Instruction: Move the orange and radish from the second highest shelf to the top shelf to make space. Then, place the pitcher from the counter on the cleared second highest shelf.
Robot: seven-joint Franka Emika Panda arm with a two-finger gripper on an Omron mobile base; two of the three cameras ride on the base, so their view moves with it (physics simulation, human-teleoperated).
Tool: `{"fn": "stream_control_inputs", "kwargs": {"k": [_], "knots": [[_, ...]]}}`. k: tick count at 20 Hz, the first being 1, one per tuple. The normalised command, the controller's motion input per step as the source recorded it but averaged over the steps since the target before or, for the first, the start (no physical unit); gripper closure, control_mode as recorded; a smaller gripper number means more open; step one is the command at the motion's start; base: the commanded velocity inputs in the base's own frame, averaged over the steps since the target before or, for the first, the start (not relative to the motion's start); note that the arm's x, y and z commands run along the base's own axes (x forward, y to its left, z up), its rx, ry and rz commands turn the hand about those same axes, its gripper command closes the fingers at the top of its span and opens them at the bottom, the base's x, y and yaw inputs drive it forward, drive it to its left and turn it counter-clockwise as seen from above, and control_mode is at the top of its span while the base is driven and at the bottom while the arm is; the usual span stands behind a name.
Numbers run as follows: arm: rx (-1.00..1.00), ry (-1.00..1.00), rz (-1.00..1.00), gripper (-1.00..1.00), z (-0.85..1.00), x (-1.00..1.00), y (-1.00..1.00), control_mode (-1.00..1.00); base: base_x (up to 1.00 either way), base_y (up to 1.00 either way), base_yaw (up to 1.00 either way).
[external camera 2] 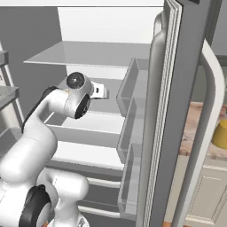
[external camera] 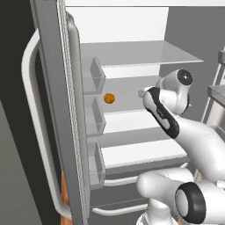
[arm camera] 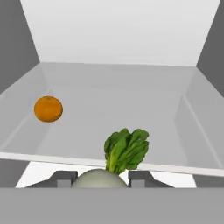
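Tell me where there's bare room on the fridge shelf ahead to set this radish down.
The shelf is bare across its middle and right, up to the back wall. The orange takes only the left. The radish sits between the gripper fingers.

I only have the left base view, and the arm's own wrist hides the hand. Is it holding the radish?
Observer: Yes. In the hand view the radish sits gripped between the gripper's tips, leaves up.
Operator: Is it off the shelf?
Observer: It looks so. The white front edge of the second highest shelf runs behind the leaves.
Operator: Where is the pitcher?
Observer: In the right base view, the pitcher stands on the counter beyond the open fridge door.
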Motion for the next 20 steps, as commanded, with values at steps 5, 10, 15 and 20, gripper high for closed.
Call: {"fn": "stream_control_inputs", "kwargs": {"k": [5, 10, 15, 20], "knots": [[0.07, -0.12, 0.00, 1.00, 1.00, -0.21, -0.05, -1.00, 0.00, 0.00, 0.00], [0.07, -0.11, 0.00, 1.00, 0.98, -0.01, -0.03, -1.00, 0.00, 0.00, 0.00], [0.07, -0.01, 0.00, 1.00, 0.65, 0.07, -0.06, -1.00, 0.00, 0.00, 0.00], [0.04, 0.00, 0.00, 1.00, 0.13, 0.44, -0.03, -1.00, 0.00, 0.00, 0.00]]}}
